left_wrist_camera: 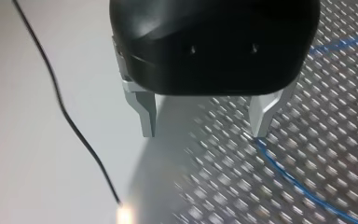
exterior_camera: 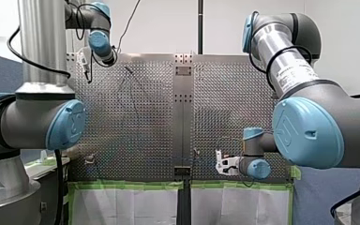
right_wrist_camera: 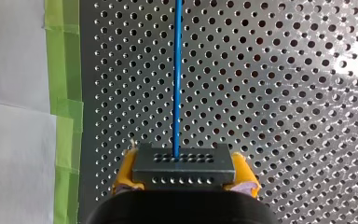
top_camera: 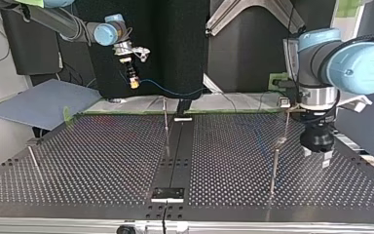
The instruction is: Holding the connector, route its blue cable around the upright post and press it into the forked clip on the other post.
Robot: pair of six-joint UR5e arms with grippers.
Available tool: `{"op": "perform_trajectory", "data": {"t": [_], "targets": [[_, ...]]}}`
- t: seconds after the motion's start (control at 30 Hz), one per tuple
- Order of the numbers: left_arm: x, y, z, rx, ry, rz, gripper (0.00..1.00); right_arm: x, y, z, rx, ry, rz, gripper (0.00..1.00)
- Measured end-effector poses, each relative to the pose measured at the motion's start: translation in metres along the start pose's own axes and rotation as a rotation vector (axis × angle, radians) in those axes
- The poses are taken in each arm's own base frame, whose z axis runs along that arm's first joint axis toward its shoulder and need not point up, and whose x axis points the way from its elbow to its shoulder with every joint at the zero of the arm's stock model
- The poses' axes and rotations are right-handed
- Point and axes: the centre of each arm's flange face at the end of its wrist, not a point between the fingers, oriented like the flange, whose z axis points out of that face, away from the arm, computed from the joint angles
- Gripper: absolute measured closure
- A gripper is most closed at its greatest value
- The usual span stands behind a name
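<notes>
Yellow-padded, my right tool (right_wrist_camera: 185, 176) clamps the connector (right_wrist_camera: 184, 163) (blue cable (right_wrist_camera: 177, 70) running straight ahead); my left tool (left_wrist_camera: 204, 133) gapes wide.

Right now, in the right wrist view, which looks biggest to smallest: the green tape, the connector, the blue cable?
1. green tape
2. connector, though it sits nearest the camera
3. blue cable, long but thin
</notes>
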Motion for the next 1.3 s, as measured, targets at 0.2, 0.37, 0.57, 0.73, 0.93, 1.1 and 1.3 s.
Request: {"op": "perform_trajectory", "data": {"t": [0.2, 0.37, 0.57, 0.73, 0.93, 1.1, 1.3], "targets": [[-0.038, -0.013, -0.015, 0.056, -0.031, 0.004, 0.00, 0.000, 0.000, 0.001, 0.000, -0.010, 0.000, 1.00], [-0.071, -0.027, -0.033, 0.113, -0.062, 0.033, 0.00, 0.001, 0.001, 0.002, -0.001, -0.009, 0.000, 1.00], [-0.095, -0.041, -0.050, 0.176, -0.063, 0.046, 0.00, 0.002, 0.001, 0.006, 0.001, -0.019, 0.001, 1.00], [-0.078, -0.049, -0.050, 0.216, 0.013, 0.052, 0.00, 0.002, 0.000, 0.006, 0.004, -0.025, 0.002, 1.00], [-0.035, -0.047, -0.046, 0.222, 0.147, 0.070, 0.00, 0.002, -0.002, 0.006, 0.006, -0.026, 0.002, 1.00], [-0.017, -0.042, -0.046, 0.193, 0.215, 0.078, 0.00, 0.003, -0.003, 0.006, 0.009, -0.025, 0.001, 1.00], [-0.012, -0.039, -0.051, 0.167, 0.264, 0.089, 0.00, 0.003, -0.004, 0.006, 0.009, -0.025, 0.001, 1.00]]}}
